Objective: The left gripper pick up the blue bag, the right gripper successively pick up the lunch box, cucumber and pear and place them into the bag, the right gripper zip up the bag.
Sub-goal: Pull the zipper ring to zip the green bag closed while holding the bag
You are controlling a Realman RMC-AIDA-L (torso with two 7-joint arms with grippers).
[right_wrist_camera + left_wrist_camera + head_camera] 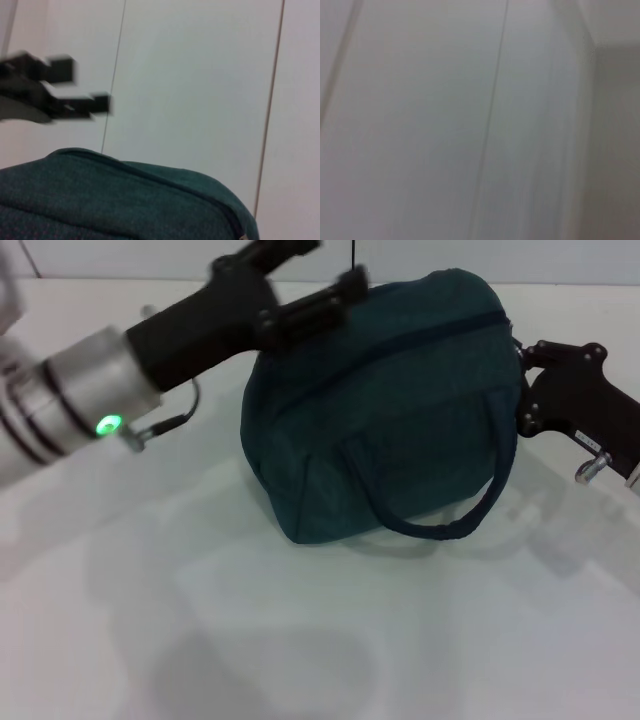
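Observation:
The blue bag (385, 405) stands on the white table, its zipper line running along the top and one loop handle hanging down the front. It also fills the lower part of the right wrist view (115, 200). My left gripper (340, 264) is open and empty, just above the bag's top left corner; it shows farther off in the right wrist view (82, 87). My right gripper (522, 385) is against the bag's right end, by the end of the zipper. The lunch box, cucumber and pear are out of view.
The white table (300, 640) stretches in front of the bag. A pale wall with thin seams (270, 110) stands behind it. The left wrist view shows only that pale wall (470, 125).

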